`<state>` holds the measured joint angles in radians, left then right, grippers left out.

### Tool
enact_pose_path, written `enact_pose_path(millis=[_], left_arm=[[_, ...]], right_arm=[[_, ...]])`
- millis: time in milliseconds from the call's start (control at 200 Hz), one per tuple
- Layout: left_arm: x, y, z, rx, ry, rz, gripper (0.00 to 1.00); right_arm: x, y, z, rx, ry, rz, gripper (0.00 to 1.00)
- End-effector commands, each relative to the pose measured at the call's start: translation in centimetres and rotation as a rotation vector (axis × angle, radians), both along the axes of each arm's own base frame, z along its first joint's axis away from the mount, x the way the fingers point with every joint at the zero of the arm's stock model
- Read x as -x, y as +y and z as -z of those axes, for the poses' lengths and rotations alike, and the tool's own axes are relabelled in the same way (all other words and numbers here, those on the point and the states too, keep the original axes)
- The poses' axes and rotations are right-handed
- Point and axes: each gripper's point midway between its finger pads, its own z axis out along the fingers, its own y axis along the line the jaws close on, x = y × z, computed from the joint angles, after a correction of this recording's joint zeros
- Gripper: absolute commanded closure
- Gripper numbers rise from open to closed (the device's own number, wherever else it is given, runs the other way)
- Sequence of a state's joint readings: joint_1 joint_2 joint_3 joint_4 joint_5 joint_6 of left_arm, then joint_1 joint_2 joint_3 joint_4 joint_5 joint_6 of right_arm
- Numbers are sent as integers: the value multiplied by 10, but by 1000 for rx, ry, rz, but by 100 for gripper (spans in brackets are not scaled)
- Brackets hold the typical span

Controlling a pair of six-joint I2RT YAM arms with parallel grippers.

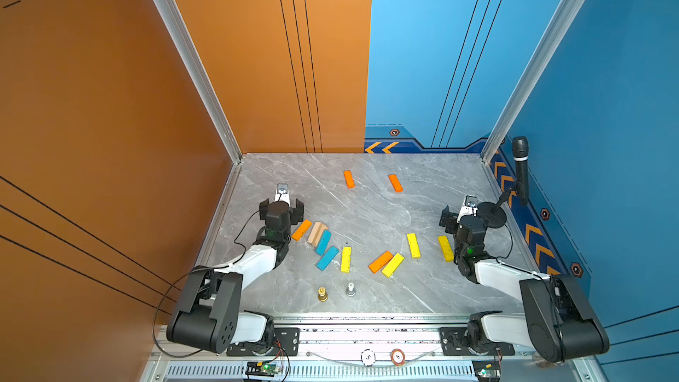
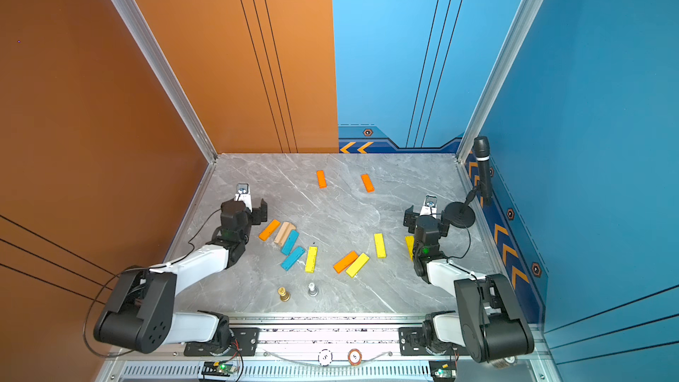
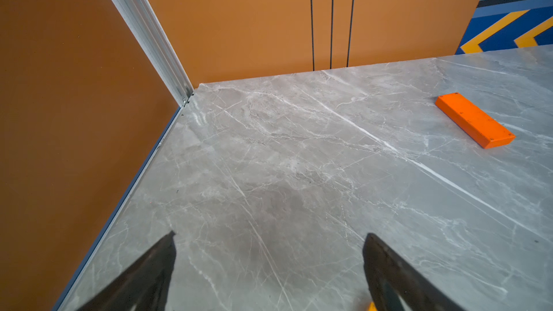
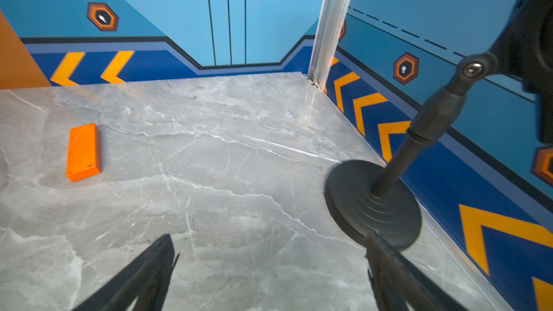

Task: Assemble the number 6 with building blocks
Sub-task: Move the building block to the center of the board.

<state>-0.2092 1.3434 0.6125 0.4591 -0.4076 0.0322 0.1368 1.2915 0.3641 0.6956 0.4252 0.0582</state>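
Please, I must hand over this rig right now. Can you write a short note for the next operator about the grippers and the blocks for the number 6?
Grippers: left gripper has jaws open, empty, over bare table; right gripper has jaws open, empty, next to the microphone stand.
Blocks, scattered: two orange blocks at the far side; orange block, tan block, two teal blocks and yellow block by the left arm; orange-yellow pair and two more yellow blocks toward the right arm.
Done: nothing, no 6 shape yet. Left: the whole assembly.
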Motion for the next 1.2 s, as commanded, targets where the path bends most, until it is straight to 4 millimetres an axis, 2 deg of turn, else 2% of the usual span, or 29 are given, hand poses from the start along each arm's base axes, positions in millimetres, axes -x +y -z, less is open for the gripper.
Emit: enact_pose_path(millis=[0, 100, 140, 170, 195, 255, 546, 666, 851, 1182, 1197], left_arm=[[6, -4, -14, 3, 133, -49, 2], [5, -26, -24, 67, 247, 5, 5], [10, -35, -19, 75, 314, 31, 4], [13, -40, -15, 77, 349, 41, 4], [11, -45, -25, 84, 345, 48, 4], [13, -53, -23, 92, 377, 58, 4], [32, -94, 11, 132, 619, 162, 0], [39, -109, 26, 129, 676, 208, 0], [47, -124, 48, 115, 780, 241, 3], [53, -123, 84, 144, 940, 215, 13], [54, -123, 87, 147, 951, 215, 17]], right_arm=[[-2, 0, -16, -13, 15, 33, 1], [-5, 14, -25, -64, 64, 25, 1], [-7, 21, -31, -90, 82, 14, 1], [-7, 28, -30, -98, 108, 2, 1], [-6, 33, -30, -101, 126, -10, 1], [-3, 46, -29, -108, 162, -31, 1], [23, 125, -12, -198, 355, -228, 0], [40, 147, -2, -208, 441, -277, 0], [57, 166, 17, -226, 553, -327, 5], [53, 182, 31, -226, 643, -363, 11], [52, 183, 31, -225, 645, -364, 12]])
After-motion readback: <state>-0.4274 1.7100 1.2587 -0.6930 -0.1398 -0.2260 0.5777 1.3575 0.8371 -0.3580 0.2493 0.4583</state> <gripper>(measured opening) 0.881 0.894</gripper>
